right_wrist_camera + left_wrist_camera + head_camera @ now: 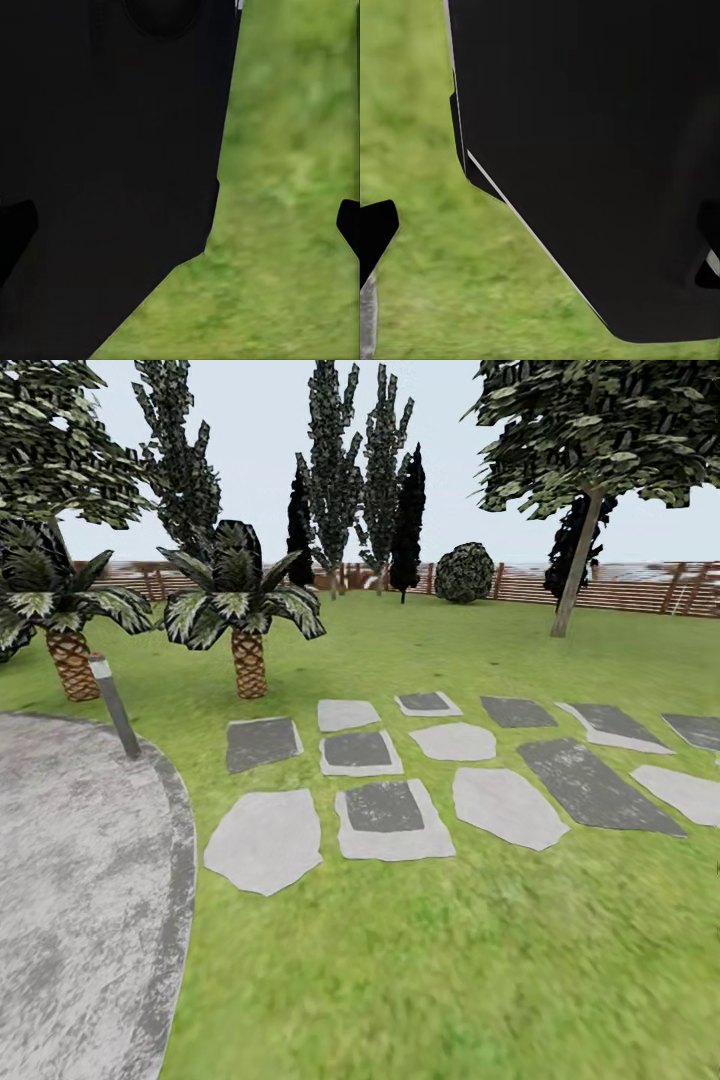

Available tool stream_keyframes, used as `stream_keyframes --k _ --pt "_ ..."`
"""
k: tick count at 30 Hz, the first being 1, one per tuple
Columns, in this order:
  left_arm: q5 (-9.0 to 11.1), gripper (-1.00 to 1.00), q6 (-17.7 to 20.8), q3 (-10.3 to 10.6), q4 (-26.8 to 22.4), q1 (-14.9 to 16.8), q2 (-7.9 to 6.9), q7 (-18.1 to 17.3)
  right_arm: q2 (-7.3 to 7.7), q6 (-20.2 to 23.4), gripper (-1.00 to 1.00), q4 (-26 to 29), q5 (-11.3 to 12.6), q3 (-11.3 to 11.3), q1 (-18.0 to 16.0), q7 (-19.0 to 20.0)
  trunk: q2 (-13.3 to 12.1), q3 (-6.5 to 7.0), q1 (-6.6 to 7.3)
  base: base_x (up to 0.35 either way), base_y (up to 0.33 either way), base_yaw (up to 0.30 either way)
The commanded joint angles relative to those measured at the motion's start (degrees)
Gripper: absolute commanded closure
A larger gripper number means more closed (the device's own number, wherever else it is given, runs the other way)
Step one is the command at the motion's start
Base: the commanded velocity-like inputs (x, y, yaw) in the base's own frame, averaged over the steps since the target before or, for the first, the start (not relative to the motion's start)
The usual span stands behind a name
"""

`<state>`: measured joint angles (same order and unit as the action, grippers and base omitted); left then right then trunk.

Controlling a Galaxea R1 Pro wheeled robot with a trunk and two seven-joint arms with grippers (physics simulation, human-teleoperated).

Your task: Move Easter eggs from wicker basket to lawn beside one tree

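1. We see the lawn [450, 960] crossed by grey stepping stones [385, 820], with a tree [580, 560] far at the right.
2. Two short palms [245, 620] stand at the left.
3. For both grippers, we can tell that the fingers are apart.

A fenced garden is shown: a green lawn [420, 960] is crossed by grey stepping stones [390, 820], bordered by a wooden fence [640, 588], and planted with short palms [240, 610], tall cypresses [335, 470] and a leaning-trunked tree [580, 560].
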<state>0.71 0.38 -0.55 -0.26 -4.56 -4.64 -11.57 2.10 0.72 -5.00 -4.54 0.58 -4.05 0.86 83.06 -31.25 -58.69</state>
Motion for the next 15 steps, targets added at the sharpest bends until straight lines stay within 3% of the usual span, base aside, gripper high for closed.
stream_keyframes --k 1,9,15 --pt "0.06 -1.0 0.02 -0.06 -0.02 -0.01 -0.01 -0.21 0.01 0.08 -1.0 -0.1 -0.47 0.04 -0.08 0.1 0.02 -0.04 -0.03 0.336 0.0 -0.254" --pt "0.06 -1.0 0.11 -0.11 -0.01 -0.01 -0.01 -0.21 0.01 0.07 -1.0 -0.1 -0.47 0.04 -0.08 0.11 0.02 -0.04 -0.03 0.336 0.0 -0.265" --pt "-0.06 -1.0 -0.01 -0.06 -0.01 -0.01 -0.01 -0.21 0.01 0.02 -1.0 -0.1 -0.47 0.04 -0.08 0.06 0.02 -0.04 -0.03 0.337 0.0 -0.049"
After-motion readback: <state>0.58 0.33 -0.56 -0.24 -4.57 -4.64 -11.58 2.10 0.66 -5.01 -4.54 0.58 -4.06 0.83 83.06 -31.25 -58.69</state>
